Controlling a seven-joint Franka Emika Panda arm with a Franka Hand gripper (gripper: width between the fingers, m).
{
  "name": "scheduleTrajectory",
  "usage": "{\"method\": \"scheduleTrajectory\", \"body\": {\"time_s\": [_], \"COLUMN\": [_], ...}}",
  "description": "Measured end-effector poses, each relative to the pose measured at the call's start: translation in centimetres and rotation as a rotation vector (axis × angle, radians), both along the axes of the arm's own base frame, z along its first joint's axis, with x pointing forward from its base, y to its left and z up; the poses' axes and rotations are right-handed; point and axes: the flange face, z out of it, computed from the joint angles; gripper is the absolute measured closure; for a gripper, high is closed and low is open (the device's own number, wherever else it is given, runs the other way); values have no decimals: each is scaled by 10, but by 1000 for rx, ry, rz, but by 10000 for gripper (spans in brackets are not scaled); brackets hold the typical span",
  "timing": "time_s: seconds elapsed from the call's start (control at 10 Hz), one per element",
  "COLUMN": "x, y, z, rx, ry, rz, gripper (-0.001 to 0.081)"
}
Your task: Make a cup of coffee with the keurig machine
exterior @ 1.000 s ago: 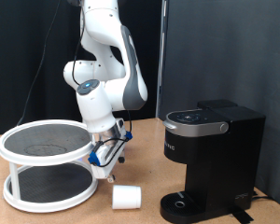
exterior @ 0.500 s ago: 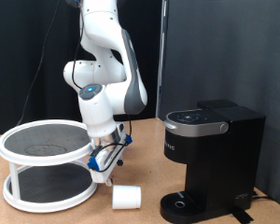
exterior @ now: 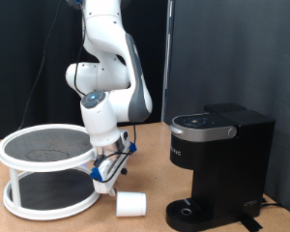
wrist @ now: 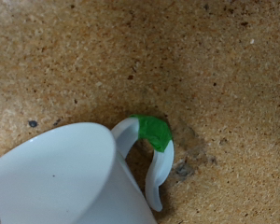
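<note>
The cup [exterior: 131,204] lies on its side on the counter [exterior: 145,184], lower centre, left of the keurig machine [exterior: 218,166]. The claw [exterior: 107,174] hovers just above; grip unclear.

The end effector [exterior: 105,177] hangs low just above the cup [exterior: 131,204], hemmed on the exterior view's left by the two-tier round white rack [exterior: 50,172] — its rim sits just beside the fingers. To the exterior view's right a bare strip of table [exterior: 150,174] lies open between cup and keurig machine [exterior: 218,169]. In the wrist view the cup's handle [wrist: 154,154] — marked with green tape [wrist: 152,132] — juts over bare cork-textured table.
</note>
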Motion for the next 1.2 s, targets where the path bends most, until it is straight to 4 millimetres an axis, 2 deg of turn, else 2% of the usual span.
{"method": "scheduleTrajectory", "body": {"time_s": [1.2], "x": [22], "y": [-5], "z": [-6], "rx": [68], "ry": [-51], "rz": [0], "gripper": [72]}}
